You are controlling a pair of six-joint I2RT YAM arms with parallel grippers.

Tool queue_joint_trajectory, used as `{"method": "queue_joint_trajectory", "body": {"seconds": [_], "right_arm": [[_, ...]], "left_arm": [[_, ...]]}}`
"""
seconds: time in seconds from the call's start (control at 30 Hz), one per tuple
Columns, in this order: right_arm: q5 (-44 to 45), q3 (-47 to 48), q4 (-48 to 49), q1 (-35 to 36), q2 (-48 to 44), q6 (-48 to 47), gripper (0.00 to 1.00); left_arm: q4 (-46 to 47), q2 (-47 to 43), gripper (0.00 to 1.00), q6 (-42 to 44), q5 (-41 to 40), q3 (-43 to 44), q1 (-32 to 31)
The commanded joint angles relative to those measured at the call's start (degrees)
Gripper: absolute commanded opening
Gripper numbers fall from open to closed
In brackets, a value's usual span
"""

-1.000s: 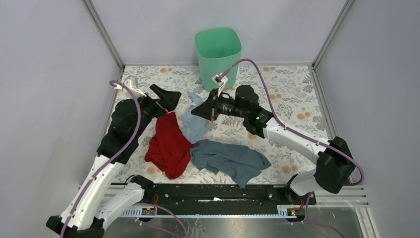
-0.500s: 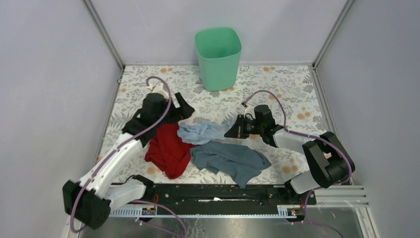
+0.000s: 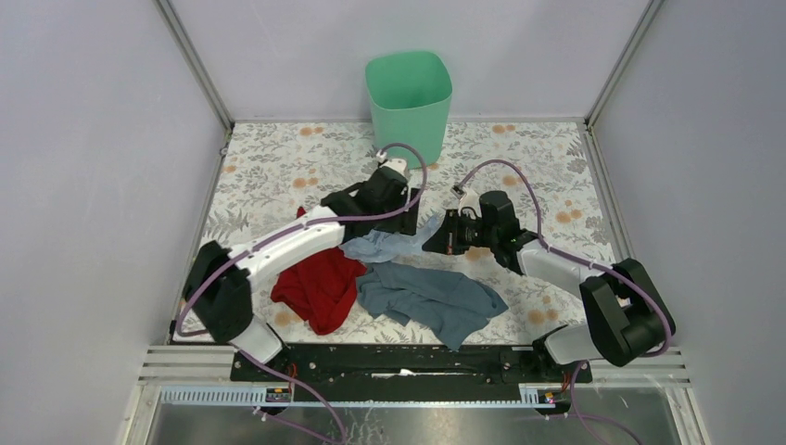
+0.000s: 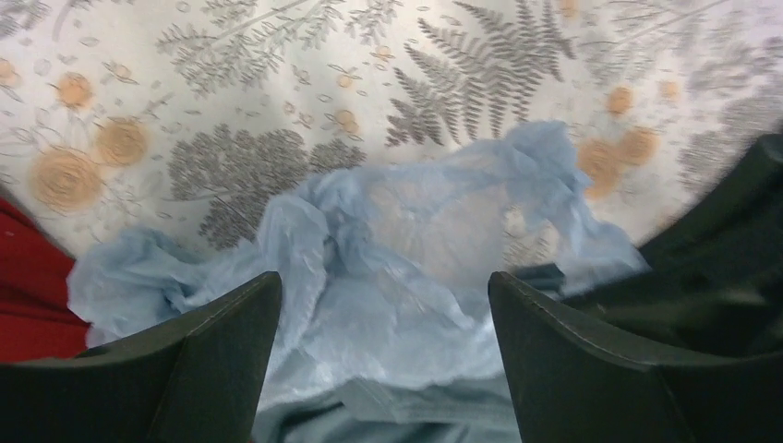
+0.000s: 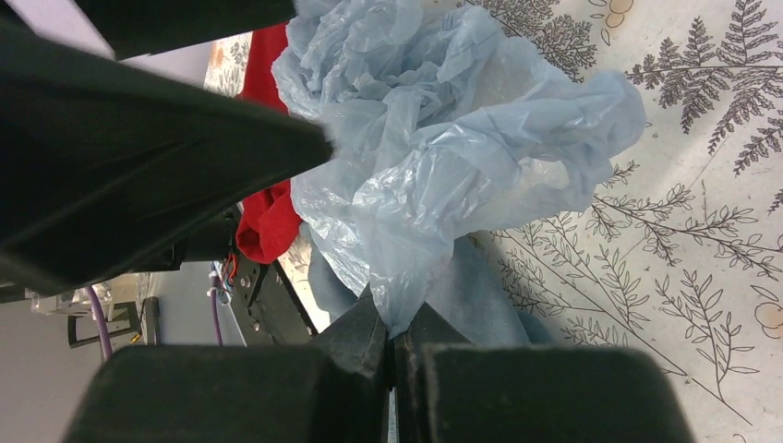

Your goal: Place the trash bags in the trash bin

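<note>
The pale-blue crinkly trash bag [image 3: 387, 243] lies crumpled on the floral table between both arms; it also shows in the left wrist view [image 4: 406, 268] and in the right wrist view [image 5: 443, 138]. My right gripper [image 3: 434, 243] is shut on the bag's right edge, with the film pinched between its fingertips [image 5: 392, 337]. My left gripper [image 4: 383, 305] is open, its jaws straddling the bag just above it; it shows in the top view [image 3: 399, 227]. The mint-green trash bin [image 3: 409, 108] stands upright at the back centre, behind both grippers.
A red cloth [image 3: 320, 278] lies left of the bag, under the left arm. A grey-blue cloth [image 3: 431, 298] lies in front of the bag, partly under it. Enclosure walls stand at the left, right and back.
My left arm swung from the left side across to the bag and now hovers open over it. My right gripper pulled the bag down to the table and stays shut on its edge.
</note>
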Motion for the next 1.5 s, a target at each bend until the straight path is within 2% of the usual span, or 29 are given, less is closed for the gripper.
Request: {"method": "queue_joint_trajectory", "body": {"seconds": [0.0, 0.1, 0.3, 0.37, 0.5, 0.6, 0.67, 0.77, 0.83, 0.93, 1.03, 1.13, 1.2, 1.23, 1.3, 1.47], "right_arm": [[-0.6, -0.4, 0.7, 0.3, -2.3, -1.2, 0.00], [-0.3, -1.0, 0.5, 0.2, -3.1, -1.6, 0.00], [-0.5, -1.8, 0.7, 0.3, -3.6, -1.5, 0.00], [-0.2, -1.8, 0.2, 0.3, -3.8, -1.7, 0.00], [3.0, -1.3, -3.9, 0.3, -5.1, -3.8, 0.00], [10.4, -0.6, -9.2, 0.3, -7.8, -6.7, 0.00], [14.1, -0.2, -12.2, 0.3, -9.9, -8.3, 0.00], [20.2, 1.6, -17.0, 0.4, -13.1, -10.2, 0.00], [25.7, 2.1, -20.4, 0.3, -15.3, -11.3, 0.00], [33.1, 0.0, -20.3, 0.3, -17.8, -11.4, 0.00], [30.4, -2.3, -17.0, 0.3, -18.1, -10.7, 0.01], [22.3, -3.7, -13.1, 0.3, -16.5, -9.2, 0.08], [22.5, -3.4, -14.6, 0.3, -15.7, -8.4, 0.12], [23.0, -3.1, -15.6, 0.3, -15.6, -8.5, 0.17], [24.0, -2.8, -17.6, 0.3, -15.7, -9.0, 0.33], [24.2, 0.7, -27.3, 0.2, -15.3, -9.4, 0.71]], "left_arm": [[-4.6, 5.9, 0.83, 4.9, -11.0, 4.8, -1.0], [-4.1, 7.3, 0.76, 4.7, -13.5, 4.6, -1.0], [-2.9, 10.9, 0.62, 3.8, -11.5, 4.1, -1.0], [-2.5, 11.8, 0.54, 3.9, -11.8, 3.8, -1.0], [-4.1, 11.7, 0.24, 6.2, -15.6, 7.2, -0.8], [-5.3, 8.8, 0.00, 8.4, -18.6, 11.6, 1.0], [-5.1, 5.9, 0.00, 9.4, -18.5, 14.4, 2.4], [1.4, -1.7, 0.00, 11.9, -14.5, 14.2, 2.9], [8.4, -9.3, 0.00, 11.9, -10.3, 10.6, 3.7], [16.3, -17.0, 0.00, 6.6, -3.4, 2.3, 7.9], [17.9, -18.7, 0.00, 0.9, 2.8, -4.5, 12.6], [20.8, -18.1, 0.00, -2.9, 15.0, -11.5, 16.0], [26.2, -19.1, 0.00, -3.4, 21.7, -16.6, 16.5], [27.8, -19.9, 0.00, -2.9, 23.5, -18.7, 16.5], [31.7, -21.8, 0.00, -1.1, 25.7, -22.8, 16.5], [34.8, -25.1, 0.00, 1.5, 27.1, -28.5, 16.5]]}}
